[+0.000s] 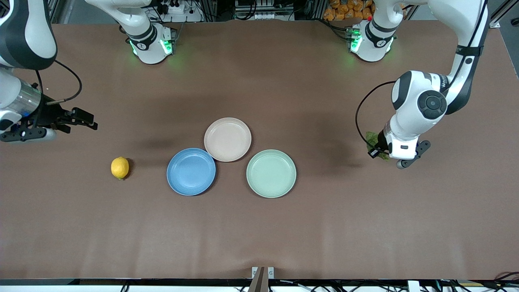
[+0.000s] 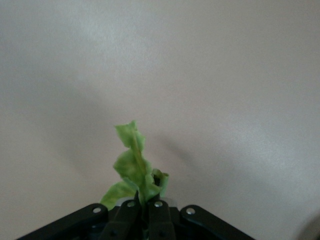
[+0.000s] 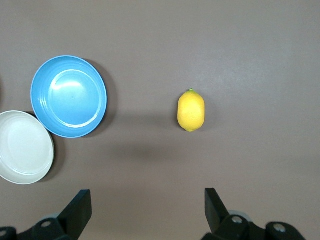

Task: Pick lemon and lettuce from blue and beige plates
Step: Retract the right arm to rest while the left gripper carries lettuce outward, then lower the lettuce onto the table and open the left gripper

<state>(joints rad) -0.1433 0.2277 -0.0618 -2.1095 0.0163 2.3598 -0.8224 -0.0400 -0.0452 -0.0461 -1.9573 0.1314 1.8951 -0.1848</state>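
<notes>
Mint plate (image 1: 271,173), lemon (image 1: 120,168) on bare table, left claw (image 2: 145,212) pinching lettuce (image 2: 134,167)

From my station I see a matte brown counter (image 1: 259,227) under soft overhead light, cables and power strips (image 1: 259,10) crowded along its top edge.

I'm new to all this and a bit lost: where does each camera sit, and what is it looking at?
Front view: high across the table, facing both arms, three plates, the lemon.
Left wrist view: on the left arm, looking past the left gripper shut on the lettuce.
Right wrist view: on the right arm, looking down past the open right gripper.
Shared: lemon, blue plate, beige plate.
</notes>
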